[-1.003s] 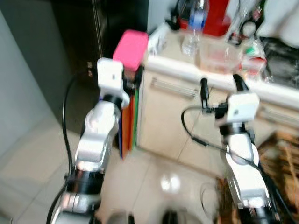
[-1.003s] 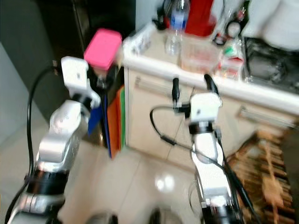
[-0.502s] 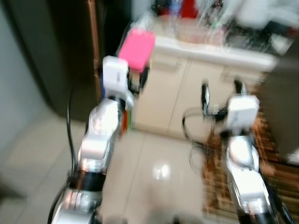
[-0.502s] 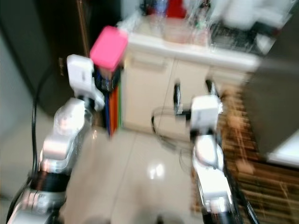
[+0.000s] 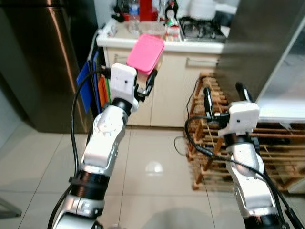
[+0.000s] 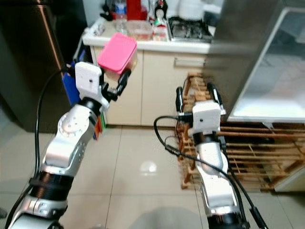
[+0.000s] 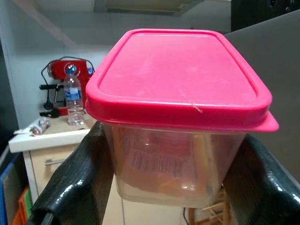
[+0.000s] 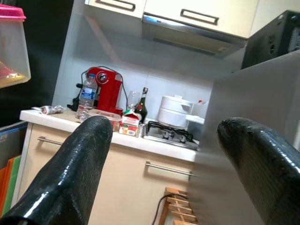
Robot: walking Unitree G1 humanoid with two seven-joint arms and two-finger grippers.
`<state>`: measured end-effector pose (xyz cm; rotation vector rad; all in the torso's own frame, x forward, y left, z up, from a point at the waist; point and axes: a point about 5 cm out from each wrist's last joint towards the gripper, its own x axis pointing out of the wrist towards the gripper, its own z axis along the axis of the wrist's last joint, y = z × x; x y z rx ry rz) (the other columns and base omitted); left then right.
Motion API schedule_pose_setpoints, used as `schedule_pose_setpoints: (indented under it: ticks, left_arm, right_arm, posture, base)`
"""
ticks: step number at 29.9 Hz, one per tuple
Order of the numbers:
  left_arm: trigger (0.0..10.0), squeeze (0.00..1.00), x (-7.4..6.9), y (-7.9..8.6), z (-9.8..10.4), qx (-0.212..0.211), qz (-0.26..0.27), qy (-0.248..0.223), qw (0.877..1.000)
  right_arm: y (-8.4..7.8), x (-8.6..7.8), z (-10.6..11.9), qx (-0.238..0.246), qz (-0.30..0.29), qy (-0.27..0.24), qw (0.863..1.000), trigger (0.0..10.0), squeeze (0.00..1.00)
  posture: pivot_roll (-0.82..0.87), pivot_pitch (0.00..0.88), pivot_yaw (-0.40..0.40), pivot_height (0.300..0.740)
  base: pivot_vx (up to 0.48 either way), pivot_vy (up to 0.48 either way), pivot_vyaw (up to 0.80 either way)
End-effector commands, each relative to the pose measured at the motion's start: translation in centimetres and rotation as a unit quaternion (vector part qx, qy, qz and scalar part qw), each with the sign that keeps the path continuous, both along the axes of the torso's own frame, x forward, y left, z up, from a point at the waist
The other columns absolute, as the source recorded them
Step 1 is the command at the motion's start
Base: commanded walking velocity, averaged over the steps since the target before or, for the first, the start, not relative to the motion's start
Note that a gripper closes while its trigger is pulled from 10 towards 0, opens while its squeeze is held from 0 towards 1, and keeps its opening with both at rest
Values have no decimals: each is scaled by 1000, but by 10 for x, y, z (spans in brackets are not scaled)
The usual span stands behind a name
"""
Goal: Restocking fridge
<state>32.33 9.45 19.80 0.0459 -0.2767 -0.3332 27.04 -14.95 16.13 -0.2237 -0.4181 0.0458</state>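
Note:
A clear plastic container with a pink lid (image 5: 145, 51) is held up at chest height, and my left gripper (image 5: 144, 78) is shut on its lower walls. In the left wrist view the container (image 7: 180, 117) sits between the two black fingers (image 7: 70, 187), with something brownish inside. My right gripper (image 5: 225, 94) is raised to the right of it, open, with nothing between its fingers (image 8: 70, 173). A grey, glass-fronted fridge stands closed at the upper right, and a white shelf (image 6: 267, 102) shows inside.
A tall dark steel appliance (image 5: 38, 62) stands at the left. A cream cabinet's counter (image 5: 143, 45) carries a water bottle, a red coffee machine (image 8: 101, 86) and a gas hob (image 5: 200, 28). Blue and orange boards (image 5: 93, 83) lean beside it. A wooden rack (image 5: 271, 148) stands on the tiled floor.
The camera has swung to the right and the blur has cleared, bringing the fridge door and wooden rack into view. Both grippers have moved, the left still holding the container.

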Motion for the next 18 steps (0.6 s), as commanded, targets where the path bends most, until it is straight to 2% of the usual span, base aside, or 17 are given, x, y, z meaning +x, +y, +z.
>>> schedule_pose_setpoints:
  ticks: [1, 9, 18]
  left_arm:
    - [10000, 0, -1, -3, -2, -9, 7, 4, 1000]
    - [10000, 0, -4, -11, -4, -13, 1, 6, 1000]
    - [10000, 0, 1, -9, -5, -11, 21, 15, 1000]
  right_arm:
    - [-2, 2, 3, -4, 0, -3, 1000, 10000, 0]
    - [-3, -1, 1, -5, -2, 0, 1000, 10000, 0]
    - [-3, -8, -4, -7, 1, 10, 1000, 10000, 0]
  posture:
    - [-81, 0, -23, 740]
    - [-93, 0, -19, 740]
    - [-100, 0, -15, 740]
  base:
    - [0, -446, 0]
    - [0, -440, 0]
    - [0, -439, 0]
